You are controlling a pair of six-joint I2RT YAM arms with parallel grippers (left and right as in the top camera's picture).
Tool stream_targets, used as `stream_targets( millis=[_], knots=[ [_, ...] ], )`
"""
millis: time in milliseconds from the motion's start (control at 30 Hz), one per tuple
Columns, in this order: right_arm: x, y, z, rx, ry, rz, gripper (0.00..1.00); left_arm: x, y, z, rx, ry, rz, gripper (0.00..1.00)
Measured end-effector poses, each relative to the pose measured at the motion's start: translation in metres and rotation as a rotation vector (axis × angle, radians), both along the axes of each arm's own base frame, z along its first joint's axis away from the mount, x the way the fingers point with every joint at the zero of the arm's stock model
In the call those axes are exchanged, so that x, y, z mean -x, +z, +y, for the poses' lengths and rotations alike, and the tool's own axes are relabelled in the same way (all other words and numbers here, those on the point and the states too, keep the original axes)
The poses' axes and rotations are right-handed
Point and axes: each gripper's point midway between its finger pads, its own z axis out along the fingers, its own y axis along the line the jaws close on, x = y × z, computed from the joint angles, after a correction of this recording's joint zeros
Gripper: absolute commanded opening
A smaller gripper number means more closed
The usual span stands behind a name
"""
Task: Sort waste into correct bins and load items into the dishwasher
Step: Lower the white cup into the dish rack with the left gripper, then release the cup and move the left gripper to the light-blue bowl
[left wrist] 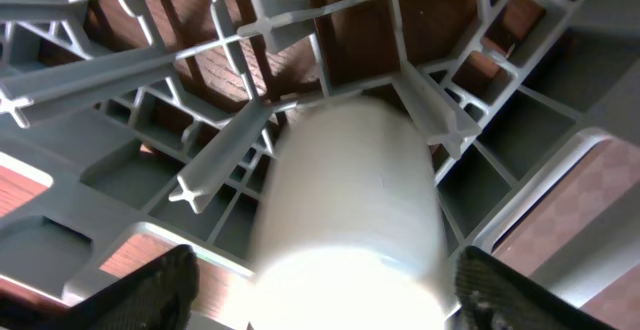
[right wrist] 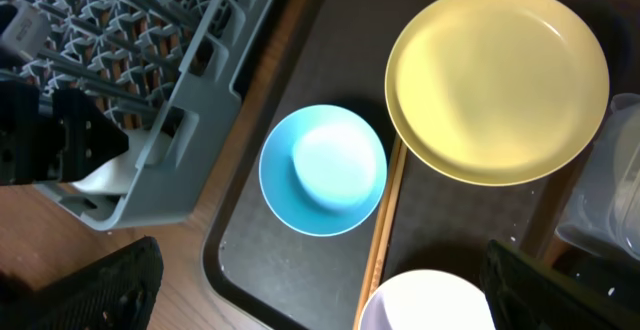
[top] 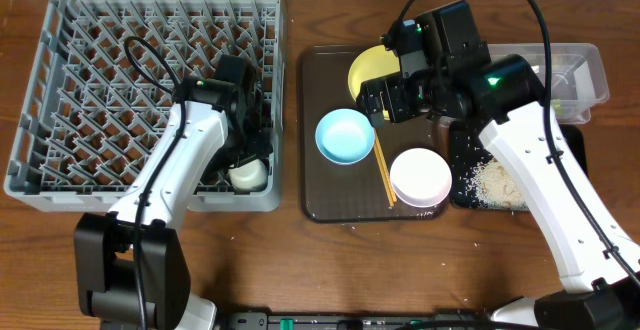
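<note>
The left arm rises from the near edge of the counter (top: 300,260) and slants across the grey dish rack (top: 150,30), its wrist bent down into the rack's near right corner. There the left claw (left wrist: 325,295) straddles the small white cup (top: 248,176), which lies among the pegs against the rack's right wall. In the wrist view its fingers (left wrist: 150,290) bracket the blurred cup, with a sliver of gap on one side. They do not grip it.

The right arm comes up from the counter edge well to the right of the rack and bends back toward it. Its right claw (right wrist: 330,270) hangs spread wide and holds nothing.

It hovers above the dark brown serving tray (top: 330,195), which sits just right of the rack. On that tray, the light blue bowl (right wrist: 323,168) is nearest the rack, the yellow plate (right wrist: 497,80) sits farther back, and the white bowl (top: 420,176) sits toward the front. The wooden chopsticks (top: 383,170) lie between the two bowls.

Beyond the serving tray from the rack, the black tray (top: 462,160) holds rice scraps (top: 490,182). The clear tub (top: 590,70) stands behind it.
</note>
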Motion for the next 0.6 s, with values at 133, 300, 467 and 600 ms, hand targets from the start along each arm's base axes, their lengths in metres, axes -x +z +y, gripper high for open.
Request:
stream_targets(
  millis=[133,300,467,600],
  knots=[
    [-0.002,0.001,0.001,-0.003,0.001,-0.008,0.99,0.001,0.000,0.001,-0.004,0.002,0.004,0.88],
    [-0.004,0.003,0.001,-0.007,0.001,-0.020,0.99,0.003,0.018,0.001,-0.002,-0.005,-0.002,0.88],
    [-0.009,0.004,-0.014,-0.004,-0.038,-0.012,0.99,-0.014,0.070,-0.012,0.070,-0.071,-0.169,0.88],
    [-0.018,0.010,-0.036,-0.005,-0.102,-0.007,0.99,-0.018,0.114,-0.036,0.132,-0.159,-0.342,0.88]
  ],
)
